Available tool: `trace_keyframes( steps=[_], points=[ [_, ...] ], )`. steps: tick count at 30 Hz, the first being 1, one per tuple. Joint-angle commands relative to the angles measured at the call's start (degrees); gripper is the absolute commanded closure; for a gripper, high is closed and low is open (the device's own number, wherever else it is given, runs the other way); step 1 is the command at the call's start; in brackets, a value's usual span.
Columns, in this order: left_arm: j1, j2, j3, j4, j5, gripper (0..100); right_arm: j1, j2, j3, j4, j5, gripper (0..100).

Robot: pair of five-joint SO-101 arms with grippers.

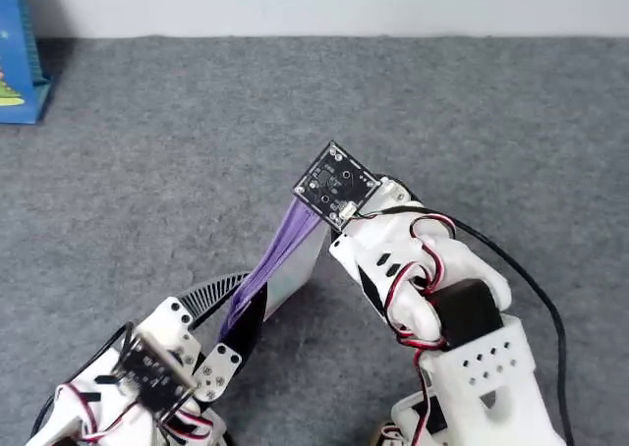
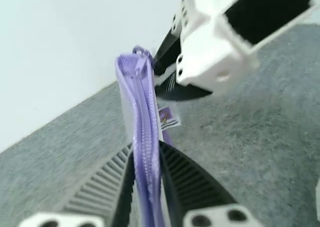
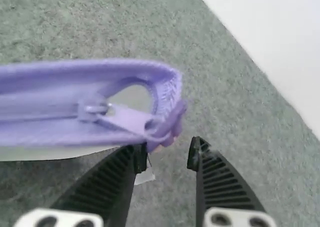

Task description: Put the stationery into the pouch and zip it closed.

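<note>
pouch (image 1: 283,259) runs lengthwise from my left claw (image 2: 146,154), clamped on its zip edge by the worktop (image 1: 147,151)'s near edge, to my right claw (image 3: 168,149), fingers apart, zip tab (image 3: 131,121) just beside.

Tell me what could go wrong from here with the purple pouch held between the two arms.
1. The right hand is open, and the zipper pull lies just beyond its tips, not between them; closing now may miss the pull or pinch fabric instead.
2. The left hand clamps the pouch only by its zipper edge; a strong tug on the zipper could drag the pouch out.
</note>
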Motion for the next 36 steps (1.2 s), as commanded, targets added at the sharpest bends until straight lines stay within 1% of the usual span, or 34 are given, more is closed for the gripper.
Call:
trace_keyframes(
  steps=[1, 3, 5, 8, 14, 19, 23, 27, 30, 36],
  points=[
    [3.1, -0.8, -4.2, -0.4, 0.2, 99, 0.1, -0.8, 0.5, -2.3, -2.7, 84.5],
    [3.9, -0.8, -4.1, -0.4, 0.1, 99, 0.1, -0.8, 1.1, -4.0, -7.2, 84.5],
    [4.0, -0.8, -4.1, -0.4, -1.0, 99, 0.1, -0.8, 2.2, -6.0, -9.9, 84.5],
    [3.9, -0.8, -4.0, -0.4, -2.9, 99, -0.6, -0.8, 4.7, -9.5, -11.6, 84.5],
    [3.9, -0.8, -4.0, 1.5, -3.1, 99, -3.7, -0.8, 9.2, -16.1, -14.9, 84.5],
    [3.9, -0.8, -4.1, 2.1, -3.0, 99, -3.8, -0.8, 12.5, -23.3, -18.0, 84.5],
    [3.9, -0.8, -4.0, 2.5, -2.9, 99, -4.4, -1.2, 12.5, -23.9, -18.5, 84.5],
    [3.9, -0.8, -4.0, 3.3, -2.9, 99, -9.5, -5.1, 12.7, -20.6, -18.2, 84.5],
    [3.9, -0.8, -4.0, 3.5, -2.8, 99, -12.3, -8.7, 12.7, -20.4, -18.0, 84.5],
    [3.9, -0.8, -4.4, 3.4, -2.8, 99, -12.7, -10.1, 14.2, -23.7, -18.4, 84.5]
  ],
)
